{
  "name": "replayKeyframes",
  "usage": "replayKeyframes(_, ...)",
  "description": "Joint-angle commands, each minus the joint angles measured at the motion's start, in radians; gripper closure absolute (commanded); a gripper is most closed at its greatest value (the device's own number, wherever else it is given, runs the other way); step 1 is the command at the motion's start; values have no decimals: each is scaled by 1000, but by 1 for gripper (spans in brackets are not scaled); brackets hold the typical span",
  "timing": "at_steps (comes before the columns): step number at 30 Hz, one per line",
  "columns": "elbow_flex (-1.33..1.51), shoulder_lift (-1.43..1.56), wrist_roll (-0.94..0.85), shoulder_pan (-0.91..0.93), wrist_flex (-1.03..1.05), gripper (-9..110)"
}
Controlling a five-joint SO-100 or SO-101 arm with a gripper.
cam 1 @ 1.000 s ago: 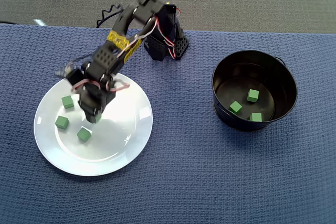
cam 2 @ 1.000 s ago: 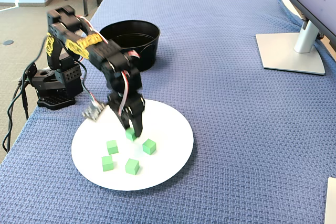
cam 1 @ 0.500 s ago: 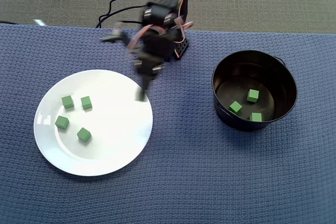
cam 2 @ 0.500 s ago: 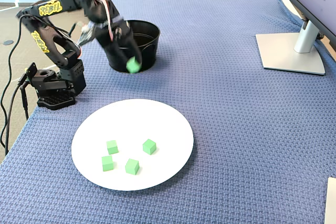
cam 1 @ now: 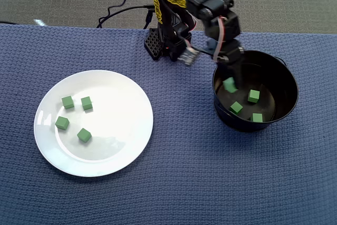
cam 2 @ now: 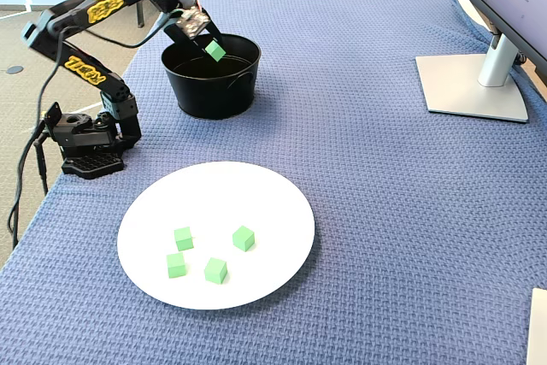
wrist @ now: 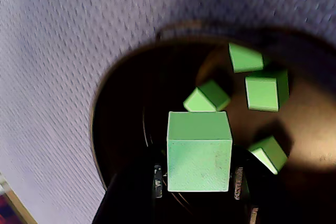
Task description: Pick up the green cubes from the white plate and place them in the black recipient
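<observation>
- Over the black recipient (cam 1: pixel 284 77) now: my tool (cam 1: pixel 230 85) swung across from the white plate (cam 1: pixel 126 151), clamped on one green cube (wrist: pixel 199 150).
- Four cubes lie inside, four wait on the plate.
- Next up, I'd guess: let go.

Overhead view: plate (cam 1: pixel 131 146) lies on the left of the cloth (cam 1: pixel 179 183), pot (cam 1: pixel 287 85) on the right, well apart. Arm base (cam 1: pixel 158 46) stands behind them, between the two. Four cubes (cam 1: pixel 84 135) sit on the left part of the plate. Four cubes (cam 1: pixel 254 96) lie in the pot. The gripper (cam 1: pixel 230 84) holds one cube (cam 1: pixel 229 85) above the pot's left side. Fixed view: monitor stand (cam 2: pixel 474 83) at far right.
</observation>
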Motion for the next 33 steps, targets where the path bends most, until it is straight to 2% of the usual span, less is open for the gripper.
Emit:
replayKeyframes(1,-103,-109,20,-64,-67,102)
replayKeyframes(3,-144,-149,34,-67,-66,100)
replayKeyframes(6,-179,-156,40,-72,0,65)
replayKeyframes(11,-190,-124,37,-29,28,61)
replayKeyframes(13,-206,-107,18,0,54,62)
replayKeyframes(16,-287,-110,41,144,137,70)
replayKeyframes(20,-373,-173,161,538,195,77)
replayKeyframes(23,-420,-282,155,824,193,80)
replayKeyframes(26,-431,-400,74,1045,130,82)
replayKeyframes(33,-512,-686,29,1301,94,82)
